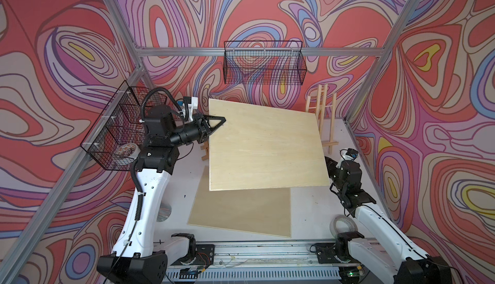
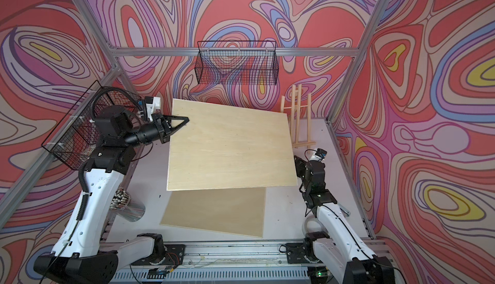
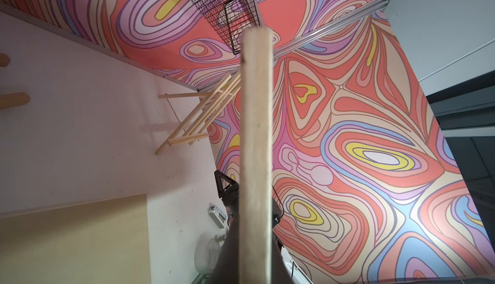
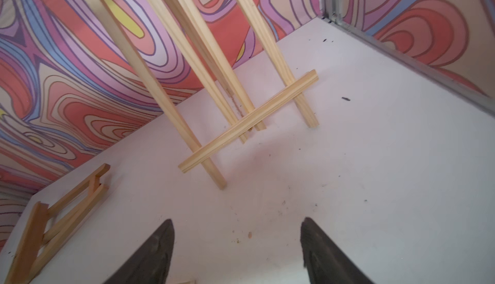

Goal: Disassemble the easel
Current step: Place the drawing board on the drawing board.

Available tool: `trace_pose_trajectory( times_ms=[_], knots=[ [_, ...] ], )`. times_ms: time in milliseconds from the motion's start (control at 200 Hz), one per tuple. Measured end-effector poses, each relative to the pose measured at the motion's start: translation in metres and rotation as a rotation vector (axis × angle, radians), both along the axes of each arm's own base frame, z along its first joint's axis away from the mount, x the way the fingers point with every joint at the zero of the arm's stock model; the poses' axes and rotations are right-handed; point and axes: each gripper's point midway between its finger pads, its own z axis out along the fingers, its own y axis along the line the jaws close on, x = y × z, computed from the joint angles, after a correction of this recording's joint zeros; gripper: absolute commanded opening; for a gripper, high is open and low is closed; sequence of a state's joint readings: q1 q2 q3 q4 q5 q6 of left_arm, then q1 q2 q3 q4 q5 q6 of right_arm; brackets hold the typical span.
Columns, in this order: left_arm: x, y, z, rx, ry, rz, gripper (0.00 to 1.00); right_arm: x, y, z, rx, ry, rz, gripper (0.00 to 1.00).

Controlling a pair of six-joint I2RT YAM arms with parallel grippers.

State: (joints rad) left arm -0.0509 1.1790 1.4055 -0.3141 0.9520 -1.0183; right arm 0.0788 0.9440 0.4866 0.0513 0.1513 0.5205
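Easel [image 1: 321, 105] stands in the far right corner of the table [image 1: 308, 207], close to the wall. A big board [image 1: 265, 146] hangs tilted in the air in front of it. The left gripper [image 1: 218, 125] pinches the board at its far left corner. A flat board [image 1: 241, 213] lies on the table below. The right gripper [image 4: 237, 219] is wide open and empty, pointing at the easel. The easel is pale wood: thin upright sticks and a bar across, low down. The board hides its lower left part in both top views. A small easel [image 4: 53, 223] at the far left is mostly hidden too.
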Motion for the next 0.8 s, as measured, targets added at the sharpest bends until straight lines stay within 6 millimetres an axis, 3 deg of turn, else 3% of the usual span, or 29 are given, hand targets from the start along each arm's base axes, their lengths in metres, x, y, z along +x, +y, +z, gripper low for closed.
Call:
trace_pose_trajectory(
  times_ms=[215,471,671,801],
  knots=[
    [0.003,-0.003,-0.040,0.017,0.074,-0.028,0.00,-0.004,-0.016,-0.028,-0.004,0.117,-0.085,0.80],
    [-0.001,-0.002,-0.075,0.066,0.130,-0.040,0.00,-0.012,-0.040,-0.047,0.010,0.188,-0.189,0.81],
    [-0.015,0.000,-0.108,0.122,0.198,-0.046,0.00,-0.011,-0.039,-0.052,0.021,0.201,-0.181,0.81],
    [-0.025,0.002,-0.130,0.155,0.248,-0.044,0.00,-0.004,-0.028,-0.048,0.048,0.174,-0.117,0.80]
  ],
)
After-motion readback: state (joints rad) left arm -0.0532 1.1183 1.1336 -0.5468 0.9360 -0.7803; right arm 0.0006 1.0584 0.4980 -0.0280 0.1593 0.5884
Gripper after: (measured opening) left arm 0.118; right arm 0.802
